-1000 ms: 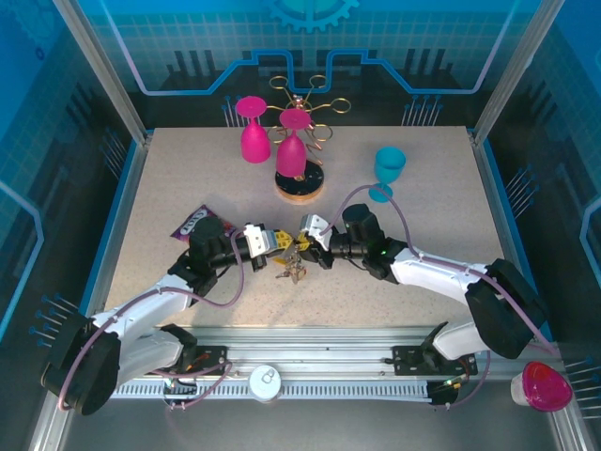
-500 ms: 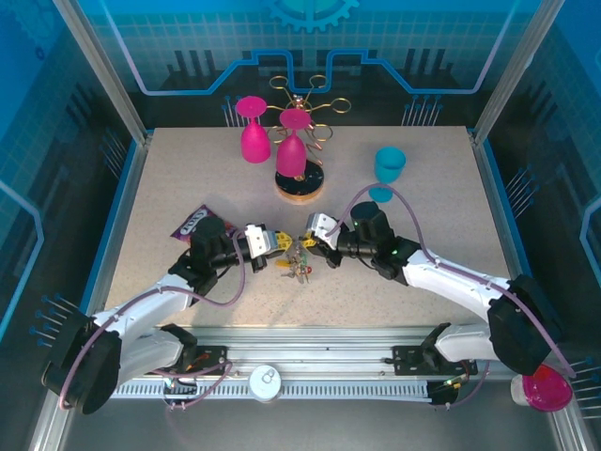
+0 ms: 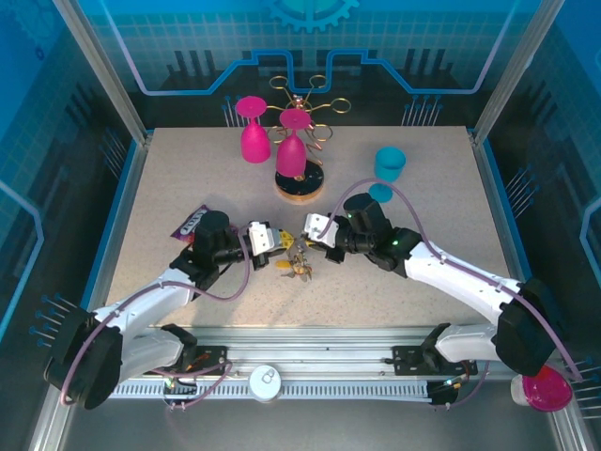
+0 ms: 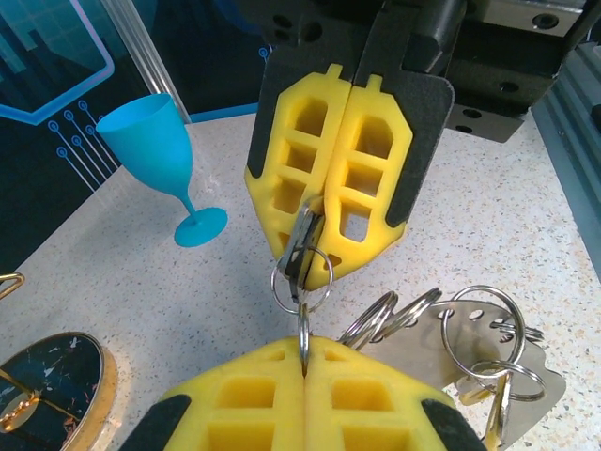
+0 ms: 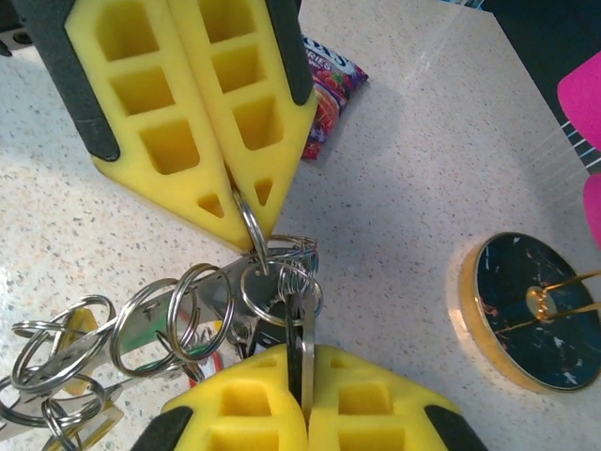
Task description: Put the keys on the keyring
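Top view: both arms meet low-centre over the tabletop, the left hand and right hand tip to tip, nearly touching. The keys hang in a small bunch above the tabletop just below the two hands. Right wrist view: the left hand comes in from the upper left, yellow pads pressed together, pinching the keyring at its tips, ring seen almost edge-on. The right hand is at the bottom centre of that view, pads closed flat on a key that stands upright between them. A small split ring hangs between key and keyring, touching both. More split rings and a flat metal tag spread to the lower left, hanging above the tabletop. Snack packet at top centre, round rack base at right. In the top view the rack base sits above the hands with one pink glass on it, a second pink glass just left, and the blue glass to the right, well apart from the keys.
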Robot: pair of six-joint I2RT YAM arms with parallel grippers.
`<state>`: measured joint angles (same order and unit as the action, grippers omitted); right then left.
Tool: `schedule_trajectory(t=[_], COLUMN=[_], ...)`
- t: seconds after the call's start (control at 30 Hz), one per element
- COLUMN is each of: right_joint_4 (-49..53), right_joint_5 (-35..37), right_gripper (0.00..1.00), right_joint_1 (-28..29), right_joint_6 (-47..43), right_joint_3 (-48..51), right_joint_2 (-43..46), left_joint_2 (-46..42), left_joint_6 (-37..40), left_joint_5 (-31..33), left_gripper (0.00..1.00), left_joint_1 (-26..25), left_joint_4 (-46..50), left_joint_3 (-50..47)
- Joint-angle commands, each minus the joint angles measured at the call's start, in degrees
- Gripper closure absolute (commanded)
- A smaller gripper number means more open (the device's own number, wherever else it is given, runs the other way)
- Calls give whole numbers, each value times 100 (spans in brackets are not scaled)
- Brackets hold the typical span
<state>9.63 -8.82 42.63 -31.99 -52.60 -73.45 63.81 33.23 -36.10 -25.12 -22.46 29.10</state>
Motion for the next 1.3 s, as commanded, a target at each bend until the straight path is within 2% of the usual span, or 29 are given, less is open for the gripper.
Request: schedule_trajectory(t=[0.0,0.23,0.4,0.5,0.57,0.7,0.9,0.97,1.13,1.27], right_joint_4=[459,672,723,747,768,673,477,322,-13,-380], right_joint_5=[860,1540,1683,1708,1707,1683,1604,1612,1882,2048], right_gripper=[100,100,100,100,100,100,100,100,100,100], right_joint_1=[116,376,390,395,398,477,934,1128,1397,1397], right_joint_6=[-406,-574,-636,-628,-562,-405,-6,207,1580,1950], right_joint_3=[-408,-818,-953,-1030,-1112,-1342,-2019,-2223,-2676,-2434], right_joint_2=[85,-29,-64,-86,-127,-372,-928,-1130,-1819,-2200], left_joint_2=[64,-4,-235,-502,-724,-1295,-2256,-2508,-2864,-2850], left_joint_6=[83,-35,-136,-535,-1044,-2289,-3155,-3423,-3942,-4413], left_joint_5=[-174,-138,58,396,813,2331,5035,5741,6714,6975], left_gripper=[91,54,45,40,37,25,11,9,8,8], left_joint_1=[45,48,52,56,63,62,101,150,303,429], left_joint_4=[335,243,284,228,72,-170,464,760,1163,1445], left_joint_3=[140,110,113,154,224,240,166,175,147,176])
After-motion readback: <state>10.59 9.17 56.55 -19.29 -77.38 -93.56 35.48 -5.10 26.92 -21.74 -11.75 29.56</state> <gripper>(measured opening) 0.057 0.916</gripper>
